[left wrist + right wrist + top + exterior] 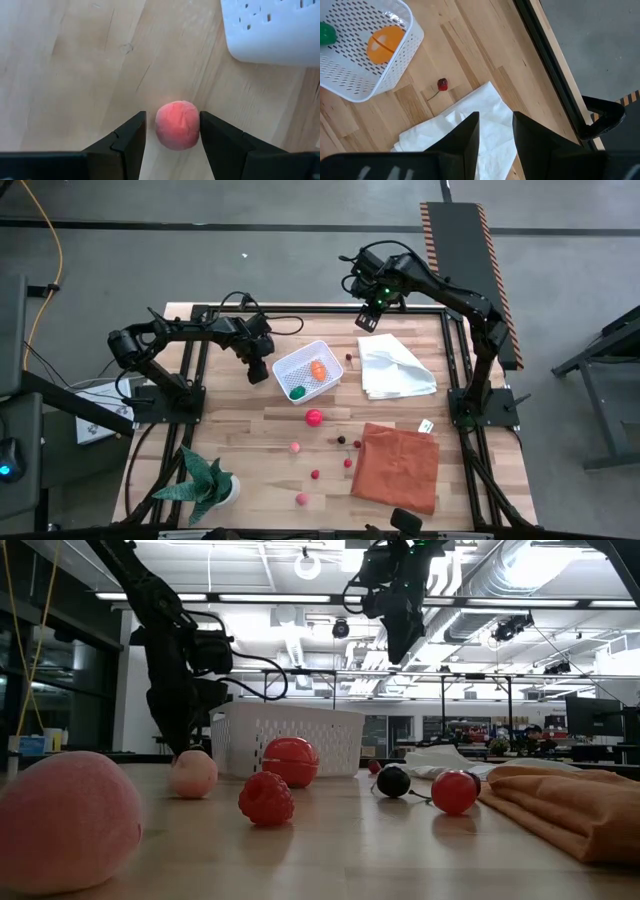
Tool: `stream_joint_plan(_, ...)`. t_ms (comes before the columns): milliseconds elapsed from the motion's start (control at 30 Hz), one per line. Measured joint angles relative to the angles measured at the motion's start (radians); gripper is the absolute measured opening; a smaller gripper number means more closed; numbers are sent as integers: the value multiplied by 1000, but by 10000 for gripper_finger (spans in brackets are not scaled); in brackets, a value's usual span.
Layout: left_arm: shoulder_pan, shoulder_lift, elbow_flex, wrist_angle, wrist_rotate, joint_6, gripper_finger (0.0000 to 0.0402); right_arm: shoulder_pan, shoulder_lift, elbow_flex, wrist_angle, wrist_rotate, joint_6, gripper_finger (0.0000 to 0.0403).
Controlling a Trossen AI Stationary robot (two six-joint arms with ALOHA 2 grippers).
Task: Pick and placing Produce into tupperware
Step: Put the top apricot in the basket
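Observation:
The white perforated tub (287,365) stands mid-table with an orange piece (317,370) and a green piece (297,392) inside. My left gripper (258,368) is low at the tub's left side, open. In its wrist view a pink-red ball (177,125) lies on the wood between its fingers (172,117), a corner of the tub (270,35) beyond. My right gripper (366,318) hangs slightly open, high over the far edge (496,117). Loose produce rests on the table: a red ball (314,417), a pink ball (295,447), a small cherry (442,84) and several more. My left gripper comes at the pink-red ball from above, one finger on either side. One finger (212,132) stands right at the ball's edge (196,125), the other leaves a gap. Whether the near finger touches it, I cannot tell.
A white cloth (395,370) lies right of the tub and an orange cloth (397,465) near the right front corner. A green spiky potted plant (205,480) stands at the near left corner. Bare wood lies left of the tub and between the scattered balls.

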State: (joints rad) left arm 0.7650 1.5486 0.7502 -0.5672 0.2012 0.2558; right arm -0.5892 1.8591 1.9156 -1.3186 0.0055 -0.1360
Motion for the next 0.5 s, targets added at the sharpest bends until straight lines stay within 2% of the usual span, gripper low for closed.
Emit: stream_joint_plan(500,0,0,0,0,-3,0,166,0,0,0,1,0,-1,108)
